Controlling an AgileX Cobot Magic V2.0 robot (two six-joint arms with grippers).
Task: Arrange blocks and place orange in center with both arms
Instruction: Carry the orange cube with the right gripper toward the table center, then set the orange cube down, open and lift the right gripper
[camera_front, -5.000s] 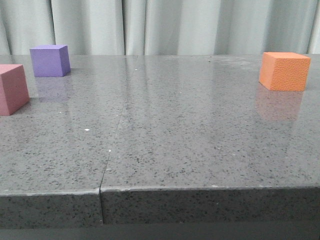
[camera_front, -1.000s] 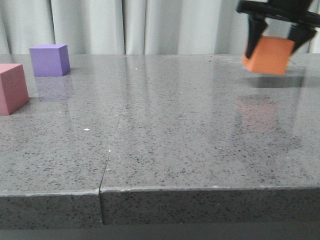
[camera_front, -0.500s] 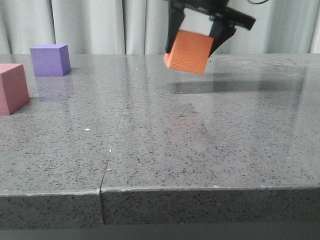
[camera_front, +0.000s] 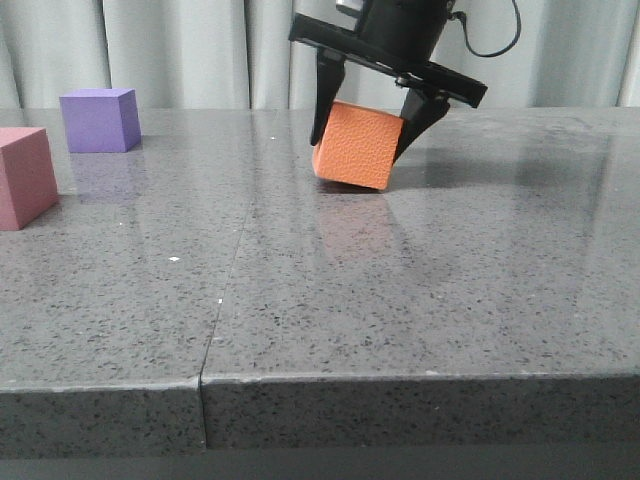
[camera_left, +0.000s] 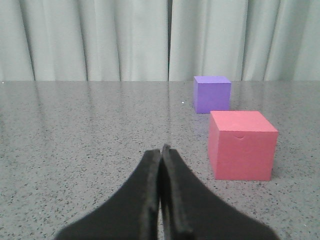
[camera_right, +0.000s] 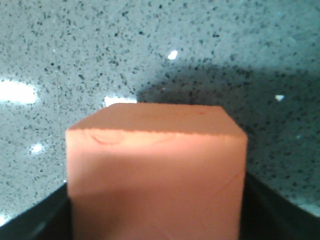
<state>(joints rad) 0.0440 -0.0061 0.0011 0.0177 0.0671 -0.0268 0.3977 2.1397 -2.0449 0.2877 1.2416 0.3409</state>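
We see the right end effector (camera_front: 363, 125) clamped on the orange cube (camera_front: 357, 146), one dark finger (camera_front: 322, 98) down the cube's left face and the other down its right face, the black body of the arm rising above with a cable looping off to the side. The cube is tilted, its lower right corner at or just above the grey speckled worktop (camera_front: 400, 290), and we cannot tell whether that corner actually touches; a faint orange reflection lies on the surface just below it. In the front view the cube sits near the middle of the worktop, a little toward twelve o'clock. The purple cube (camera_front: 98, 120) stands flat far out at about ten o'clock, and the dusty pink cube (camera_front: 26, 177) stands near it at about nine o'clock, cut by the frame edge; both are well apart from the orange one and apart from each other. From the right wrist the orange cube (camera_right: 156, 170) fills the view between the dark fingers, with its shadow on the stone behind it. From the left wrist we see the left end effector (camera_left: 161, 155) clenched with its tips pressed together and holding nothing, low over the worktop, with the pink cube (camera_left: 241, 145) near it and the purple cube (camera_left: 212, 94) just beyond that one. Pale curtains (camera_front: 180, 50) hang behind the worktop.
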